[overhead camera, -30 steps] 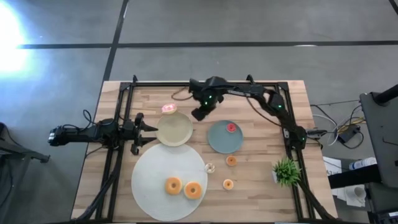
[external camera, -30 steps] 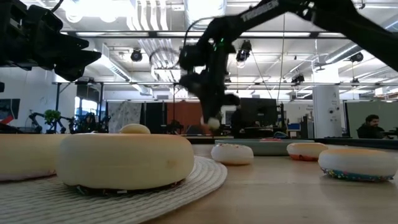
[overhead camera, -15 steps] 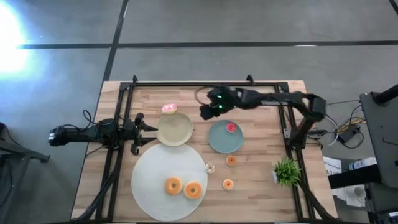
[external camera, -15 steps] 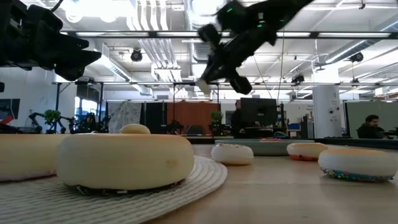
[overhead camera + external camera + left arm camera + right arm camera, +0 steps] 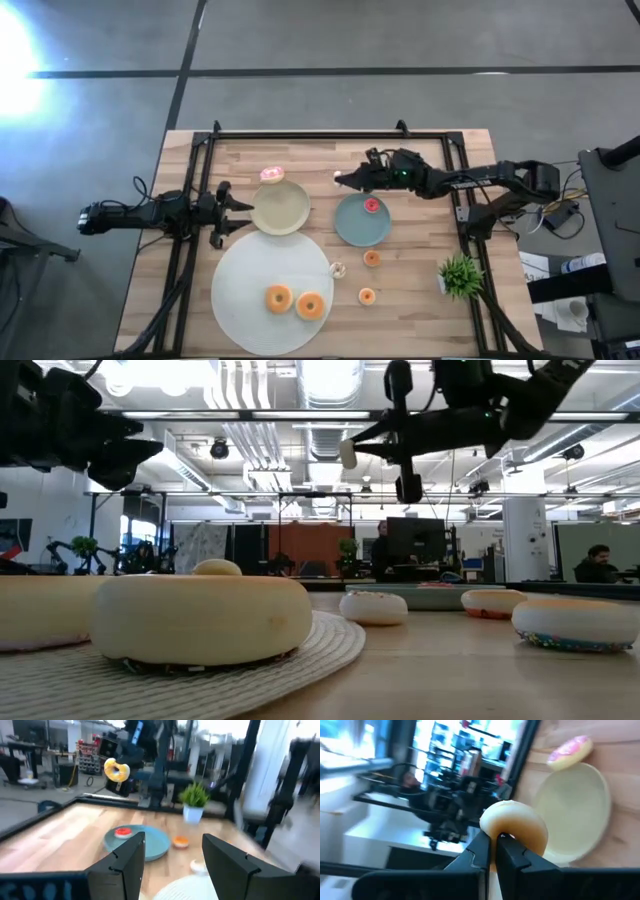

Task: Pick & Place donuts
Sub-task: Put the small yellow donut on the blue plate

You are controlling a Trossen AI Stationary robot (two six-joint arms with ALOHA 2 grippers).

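Holding a pale tan donut [image 5: 514, 829] clamped between its jaws, your right gripper [image 5: 342, 178] hangs in the air above the surface [image 5: 420, 300], just beyond the far rim of the teal plate [image 5: 352, 228] and between it and the cream plate [image 5: 280, 208]. In the left wrist view you can see that same donut high above the wood with frosting on one face.

Your left gripper [image 5: 232, 205] waits at the left side of the surface, just beside the cream plate, its jaws apart and holding nothing.

You have a pink-frosted donut [image 5: 271, 175] lying on the wood, touching the far edge of the cream plate. A tiny red donut [image 5: 372, 206] sits on the teal plate. Two orange-tan donuts [image 5: 279, 297] lie side by side on the big white mat [image 5: 250, 270], near its front edge. On the bare wood to the right of the mat you have a tiny whitish donut [image 5: 338, 269] and two tiny orange ones [image 5: 371, 258], one nearer the teal plate and one closer to the front. A small green plant [image 5: 460, 274] stands at the right edge.
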